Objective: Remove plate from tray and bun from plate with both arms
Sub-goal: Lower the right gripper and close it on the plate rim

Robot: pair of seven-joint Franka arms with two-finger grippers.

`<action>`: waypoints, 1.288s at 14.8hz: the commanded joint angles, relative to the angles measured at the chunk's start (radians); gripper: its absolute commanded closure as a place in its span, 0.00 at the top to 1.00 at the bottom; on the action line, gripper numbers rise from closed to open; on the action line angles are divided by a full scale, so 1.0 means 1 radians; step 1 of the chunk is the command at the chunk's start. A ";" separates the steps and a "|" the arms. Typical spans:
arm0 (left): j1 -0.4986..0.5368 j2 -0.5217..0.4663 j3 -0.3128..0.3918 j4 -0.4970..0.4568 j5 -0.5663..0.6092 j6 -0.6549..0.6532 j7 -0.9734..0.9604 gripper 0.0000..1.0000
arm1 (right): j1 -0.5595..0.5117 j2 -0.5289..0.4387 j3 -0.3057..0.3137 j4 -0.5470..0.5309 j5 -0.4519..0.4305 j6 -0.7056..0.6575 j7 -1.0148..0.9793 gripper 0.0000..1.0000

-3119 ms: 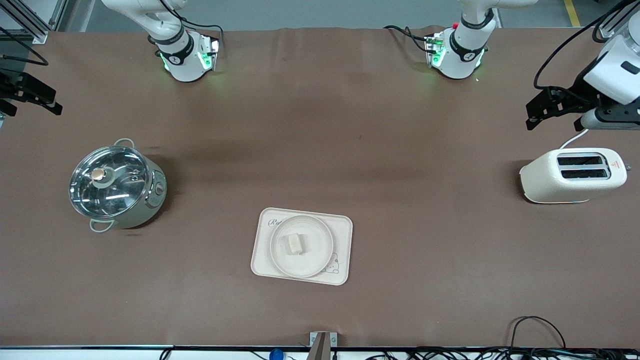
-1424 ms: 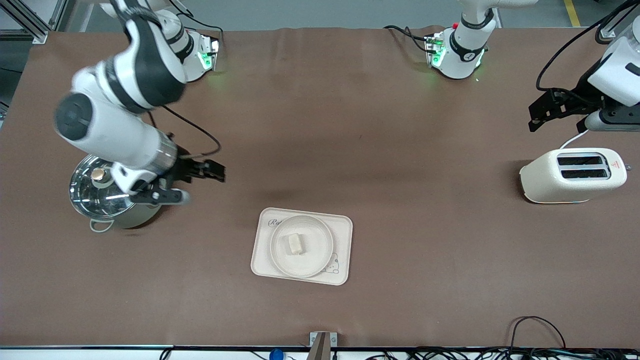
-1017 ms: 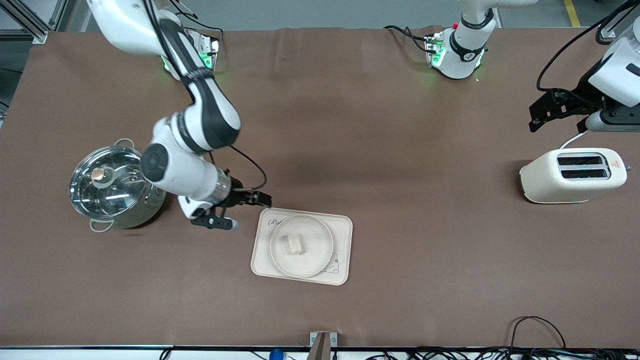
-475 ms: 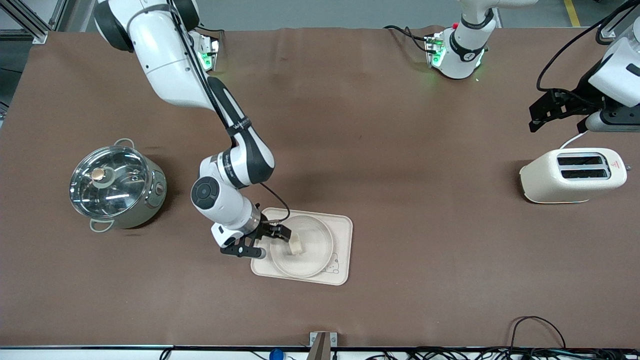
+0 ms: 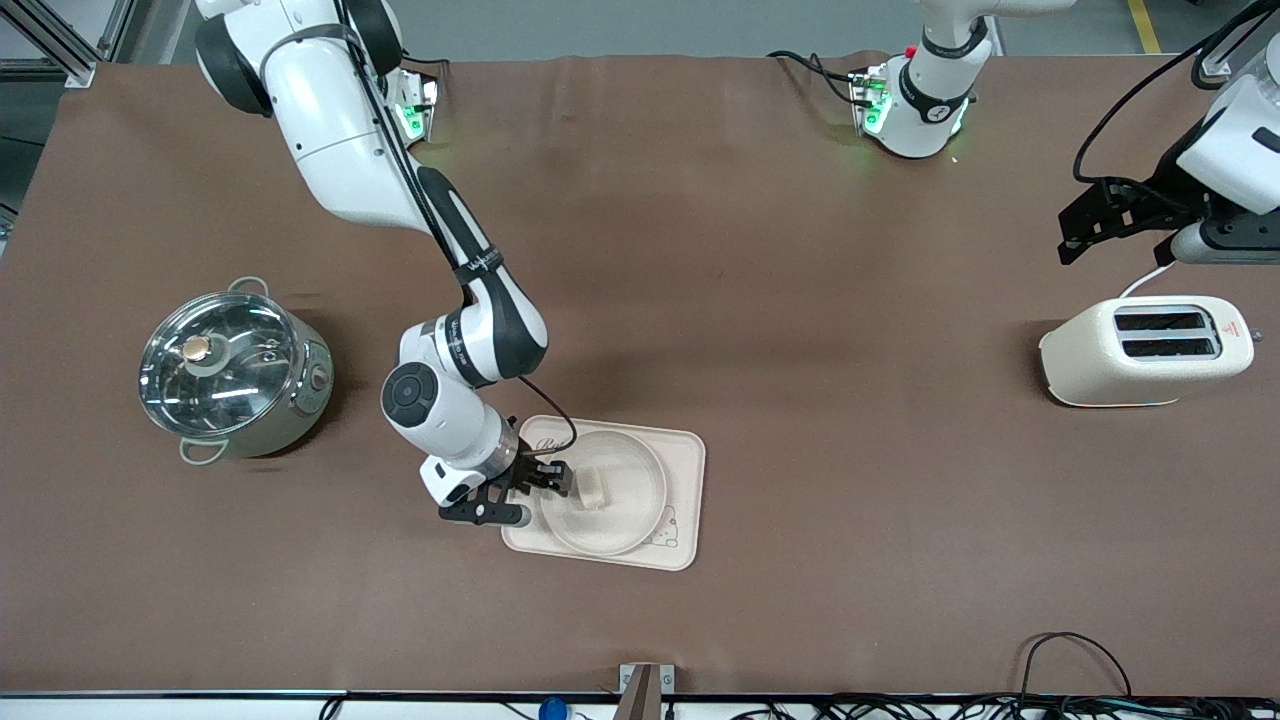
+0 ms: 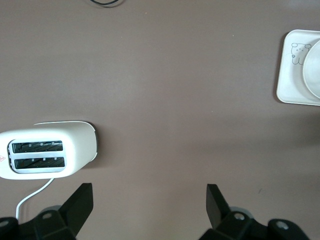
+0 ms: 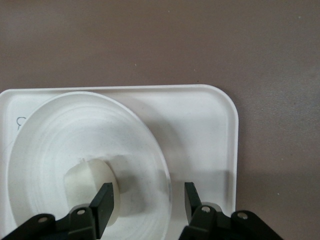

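Note:
The round cream plate [image 5: 640, 470] lies on the rectangular cream tray [image 5: 686, 470], with the small pale bun [image 5: 594, 488] on its middle. My right gripper [image 5: 556, 479] is low at the plate's edge toward the right arm's end of the table. In the right wrist view it [image 7: 147, 192] is open: one finger is inside the plate [image 7: 75, 130] beside the bun [image 7: 85, 180], the other outside the rim over the tray [image 7: 200, 130]. My left gripper [image 5: 1090, 215] waits open and empty in the air over the table by the toaster; it also shows in the left wrist view [image 6: 147, 192].
A steel pot with a glass lid [image 5: 232, 368] stands toward the right arm's end of the table. A cream toaster [image 5: 1145, 350] stands toward the left arm's end, also in the left wrist view [image 6: 50, 150]. Cables lie along the table's near edge.
My right arm swung in past the pot to the tray and lowered its open gripper onto the plate's edge, then drew back slightly. The left arm, plate and bun have not moved.

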 commanded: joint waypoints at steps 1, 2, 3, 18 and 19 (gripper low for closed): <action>0.000 0.004 0.004 0.017 -0.003 -0.013 0.020 1.00 | -0.013 0.026 0.006 0.020 -0.012 0.020 -0.018 0.56; 0.000 0.004 0.006 0.017 -0.003 -0.013 0.020 1.00 | -0.013 0.035 0.006 0.018 -0.012 0.029 -0.018 0.55; 0.000 0.004 0.004 0.017 -0.003 -0.013 0.020 1.00 | -0.013 0.040 0.005 0.018 -0.012 0.032 -0.018 0.55; 0.000 0.004 0.006 0.017 -0.003 -0.013 0.020 1.00 | 0.016 -0.092 0.014 -0.173 0.152 0.115 -0.042 0.00; 0.000 0.004 0.004 0.017 -0.003 -0.013 0.020 1.00 | 0.030 -0.151 0.014 -0.239 0.152 0.116 -0.046 0.00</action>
